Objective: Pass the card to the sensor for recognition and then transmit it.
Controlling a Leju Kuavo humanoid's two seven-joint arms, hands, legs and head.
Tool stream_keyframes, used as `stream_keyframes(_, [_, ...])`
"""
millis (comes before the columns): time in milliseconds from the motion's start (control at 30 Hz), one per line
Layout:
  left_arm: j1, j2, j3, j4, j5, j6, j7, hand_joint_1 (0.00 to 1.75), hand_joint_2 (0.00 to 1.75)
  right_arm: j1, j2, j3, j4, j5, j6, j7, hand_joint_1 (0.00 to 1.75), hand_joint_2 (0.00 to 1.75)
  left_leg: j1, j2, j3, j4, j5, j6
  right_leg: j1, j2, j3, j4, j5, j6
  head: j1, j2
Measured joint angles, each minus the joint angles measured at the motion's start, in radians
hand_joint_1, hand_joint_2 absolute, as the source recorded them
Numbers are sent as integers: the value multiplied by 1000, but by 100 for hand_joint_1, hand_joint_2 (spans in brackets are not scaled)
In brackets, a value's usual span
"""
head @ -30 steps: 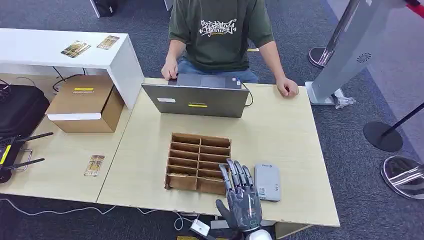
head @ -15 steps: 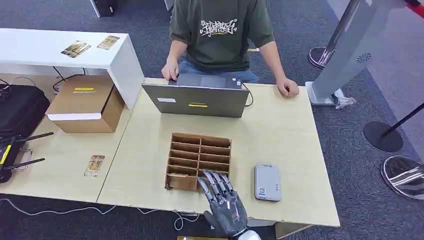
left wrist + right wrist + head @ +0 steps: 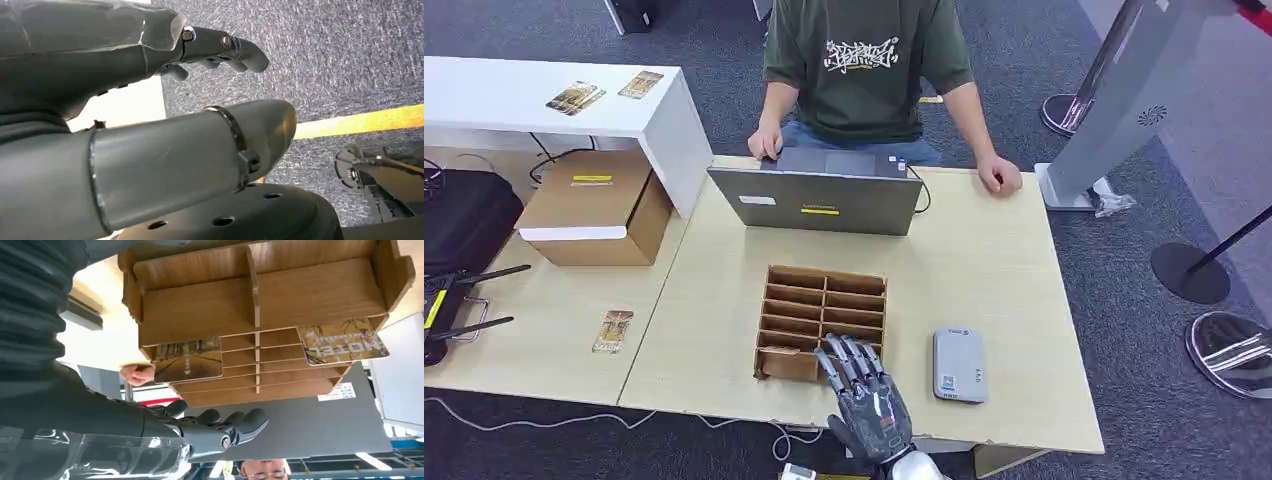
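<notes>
**Reaching over the card rack's near edge**

Hanging beside the robot's body, the left hand [image 3: 150, 65] has loosely curled fingers and holds nothing. Over the near row of the brown wooden slotted rack [image 3: 821, 322], the right hand [image 3: 864, 395] is spread and holds nothing. Two gold printed cards [image 3: 189, 360] stand in slots just ahead of its fingertips. Right of this hand lies the flat grey card sensor [image 3: 958, 363].

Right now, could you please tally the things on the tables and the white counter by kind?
Loose cards: 4
Slotted cards: 2
Wooden organizer: 1
Laptop: 1
Grey sensor: 1
Cardboard box: 1
Black case: 1
Black device with antennas: 1
Total: 12
</notes>
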Motion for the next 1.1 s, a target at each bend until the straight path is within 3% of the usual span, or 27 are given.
stream_keyframes(233, [-1,-2,0,0,-9,-1,0,0,0,5,3,-12,-13,54,-5,24,0,175,0,0,0,0,0,0,0,0,0,0,0,0,0,0])
stream_keyframes(533, [-10,-3,0,0,-22,-9,2,0,0,9,6,-27,-96,105,68,35,0,175,0,0,0,0,0,0,0,0,0,0,0,0,0,0])
stream_keyframes(1100, [-29,-11,-2,0,-56,-25,9,0,0,-48,58,-50,-86,33,151,-1,0,175,0,0,0,0,0,0,0,0,0,0,0,0,0,0])
